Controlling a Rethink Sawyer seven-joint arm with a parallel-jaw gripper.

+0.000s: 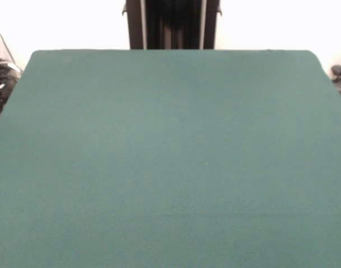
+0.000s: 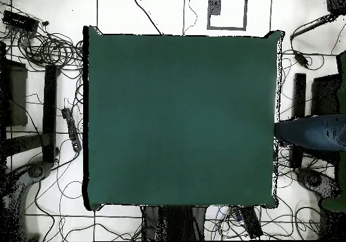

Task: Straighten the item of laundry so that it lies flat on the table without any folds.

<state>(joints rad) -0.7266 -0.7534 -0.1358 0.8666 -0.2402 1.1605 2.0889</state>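
Observation:
The table (image 1: 170, 156) fills the front view with its plain dark green cloth, and nothing lies on it. From overhead the table (image 2: 182, 117) is the same bare green rectangle. The item of laundry does not show on the table in either view. The gripper is out of view in both; only the robot's dark pedestal (image 1: 171, 25) stands behind the far edge, and its base (image 2: 177, 222) shows at the bottom of the overhead view.
A blue denim shape (image 2: 314, 132) reaches in from the right edge of the overhead view and ends at the table's right edge; I cannot tell whether it is a person's leg or loose cloth. Cables (image 2: 47, 50) and stands (image 2: 299, 94) lie on the floor around the table.

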